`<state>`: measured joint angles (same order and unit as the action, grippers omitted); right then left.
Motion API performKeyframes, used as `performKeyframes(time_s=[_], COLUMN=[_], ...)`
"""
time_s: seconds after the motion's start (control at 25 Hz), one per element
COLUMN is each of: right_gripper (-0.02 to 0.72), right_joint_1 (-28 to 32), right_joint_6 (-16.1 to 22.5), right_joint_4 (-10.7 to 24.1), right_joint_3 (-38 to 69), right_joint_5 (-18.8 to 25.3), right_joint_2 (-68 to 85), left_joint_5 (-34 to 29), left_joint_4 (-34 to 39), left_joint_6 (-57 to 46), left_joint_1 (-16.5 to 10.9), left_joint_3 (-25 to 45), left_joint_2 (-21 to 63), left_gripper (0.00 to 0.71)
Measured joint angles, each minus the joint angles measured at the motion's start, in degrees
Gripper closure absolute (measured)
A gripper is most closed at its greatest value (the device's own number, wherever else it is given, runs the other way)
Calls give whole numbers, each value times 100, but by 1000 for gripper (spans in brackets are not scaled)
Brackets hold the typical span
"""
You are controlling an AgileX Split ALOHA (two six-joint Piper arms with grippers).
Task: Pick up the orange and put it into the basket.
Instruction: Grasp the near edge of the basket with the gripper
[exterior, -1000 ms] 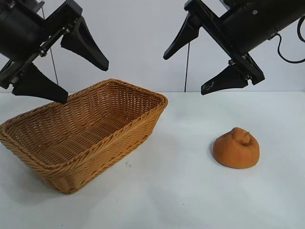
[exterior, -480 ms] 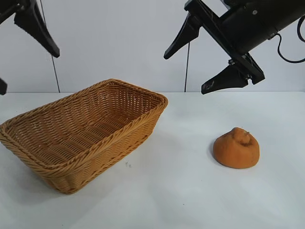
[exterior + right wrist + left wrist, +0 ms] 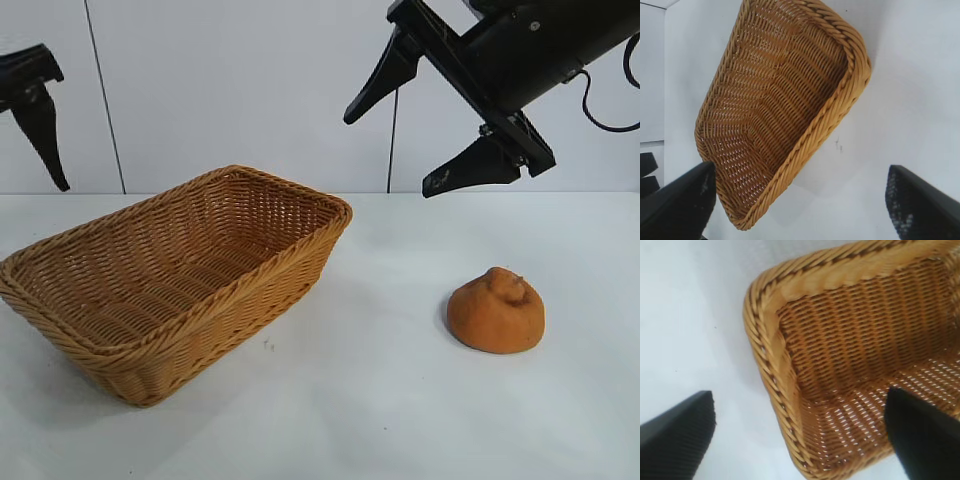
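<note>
— Hands?
— My right hand (image 3: 420,145) hangs wide open and empty. Left hand (image 3: 800,432), open too, is coming down to the left end of the basket (image 3: 150,300).
— Orange?
— On the desk (image 3: 380,400), well apart from it.

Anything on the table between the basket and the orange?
Nothing: the exterior view shows only bare white table, with a tiny dark speck, between the basket and the orange.
</note>
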<state>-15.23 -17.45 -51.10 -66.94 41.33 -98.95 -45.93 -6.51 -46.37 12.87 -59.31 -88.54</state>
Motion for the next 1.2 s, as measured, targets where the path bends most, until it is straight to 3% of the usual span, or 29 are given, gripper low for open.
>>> performKeyframes(time_s=[0.6, 0.88, 1.2], right_gripper=[74, 74, 74], right_joint_1=[0, 0, 0], right_joint_6=[0, 0, 0], right_joint_4=[0, 0, 0], right_joint_3=[0, 0, 0], right_joint_5=[0, -5, -5], right_joint_2=[0, 0, 0], left_joint_5=[939, 1224, 1192], left_joint_4=[-1331, -1462, -1664], left_joint_6=[574, 775, 1229], left_joint_1=[0, -45, -396], left_joint_3=[0, 133, 259], left_joint_2=[-1867, -2062, -2062], left_gripper=[59, 59, 59])
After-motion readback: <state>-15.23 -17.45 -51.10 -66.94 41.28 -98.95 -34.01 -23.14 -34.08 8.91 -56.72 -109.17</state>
